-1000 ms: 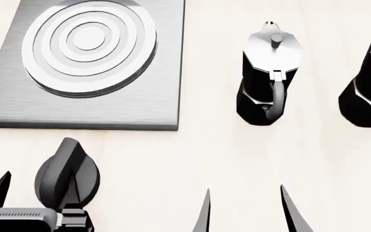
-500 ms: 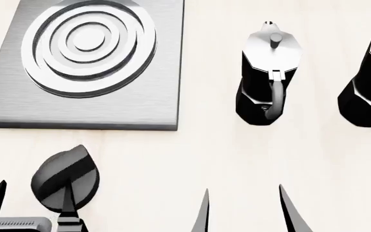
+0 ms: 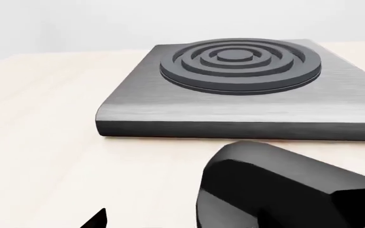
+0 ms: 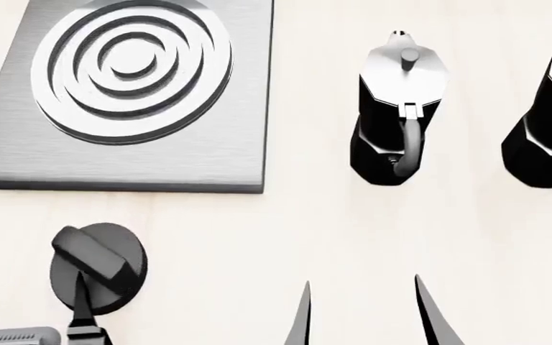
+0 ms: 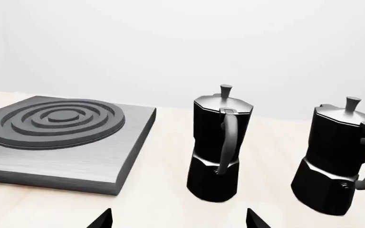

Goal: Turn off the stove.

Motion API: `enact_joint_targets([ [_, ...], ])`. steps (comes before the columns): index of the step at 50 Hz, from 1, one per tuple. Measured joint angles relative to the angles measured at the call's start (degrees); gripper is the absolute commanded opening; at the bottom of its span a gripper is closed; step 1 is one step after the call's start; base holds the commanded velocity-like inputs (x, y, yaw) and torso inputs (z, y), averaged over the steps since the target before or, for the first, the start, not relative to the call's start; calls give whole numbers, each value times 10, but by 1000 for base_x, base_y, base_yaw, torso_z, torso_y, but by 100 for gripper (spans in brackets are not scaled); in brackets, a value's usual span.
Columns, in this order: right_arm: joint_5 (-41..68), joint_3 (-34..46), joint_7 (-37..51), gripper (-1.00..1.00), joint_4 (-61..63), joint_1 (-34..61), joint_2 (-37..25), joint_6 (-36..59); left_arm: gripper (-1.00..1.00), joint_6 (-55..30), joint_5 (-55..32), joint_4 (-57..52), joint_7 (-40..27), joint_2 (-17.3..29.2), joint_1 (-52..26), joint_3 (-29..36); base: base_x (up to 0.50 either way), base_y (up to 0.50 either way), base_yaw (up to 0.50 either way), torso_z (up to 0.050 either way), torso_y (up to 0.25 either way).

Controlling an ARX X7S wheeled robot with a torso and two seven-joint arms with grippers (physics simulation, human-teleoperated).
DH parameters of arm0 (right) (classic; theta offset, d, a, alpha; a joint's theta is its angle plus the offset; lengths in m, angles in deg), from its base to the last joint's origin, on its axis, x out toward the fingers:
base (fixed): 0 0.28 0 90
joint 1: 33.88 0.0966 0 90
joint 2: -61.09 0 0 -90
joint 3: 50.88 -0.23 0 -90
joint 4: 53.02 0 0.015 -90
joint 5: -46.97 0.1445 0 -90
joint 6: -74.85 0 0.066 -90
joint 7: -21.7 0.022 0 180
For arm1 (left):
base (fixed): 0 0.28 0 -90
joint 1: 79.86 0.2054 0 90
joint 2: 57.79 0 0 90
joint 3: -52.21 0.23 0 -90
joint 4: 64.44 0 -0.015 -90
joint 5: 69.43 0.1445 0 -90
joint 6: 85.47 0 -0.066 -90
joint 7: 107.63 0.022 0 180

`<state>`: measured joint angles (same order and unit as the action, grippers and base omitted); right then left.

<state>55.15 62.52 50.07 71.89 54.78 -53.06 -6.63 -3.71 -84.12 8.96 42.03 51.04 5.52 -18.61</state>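
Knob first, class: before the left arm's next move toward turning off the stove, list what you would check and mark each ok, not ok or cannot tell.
1. Knob in view on the table near the stove: ok.
2. Left gripper open, fingers spread: ok.
3. Knob between the left fingers: not ok; one finger overlaps it, the other is off to the side.
4. Knob at its off position: cannot tell; no markings show.
5. Right gripper open and apart from the moka pots: ok.
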Motion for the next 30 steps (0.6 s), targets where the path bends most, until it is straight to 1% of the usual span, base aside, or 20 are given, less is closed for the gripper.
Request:
enact_joint_targets([
  [10,1,1,1,100,1,0,-1,0,100,-2,11,4,-19,1,-3,-4,0,0,0,-2,-3],
  [22,1,3,2,100,2,0,-3,0,100,-11,29,29,-36,4,-33,-23,0,0,0,-2,-3],
  [30,1,4,3,100,2,1,-3,0,100,-13,35,37,-42,5,-42,-20,0,0,0,-3,-4],
])
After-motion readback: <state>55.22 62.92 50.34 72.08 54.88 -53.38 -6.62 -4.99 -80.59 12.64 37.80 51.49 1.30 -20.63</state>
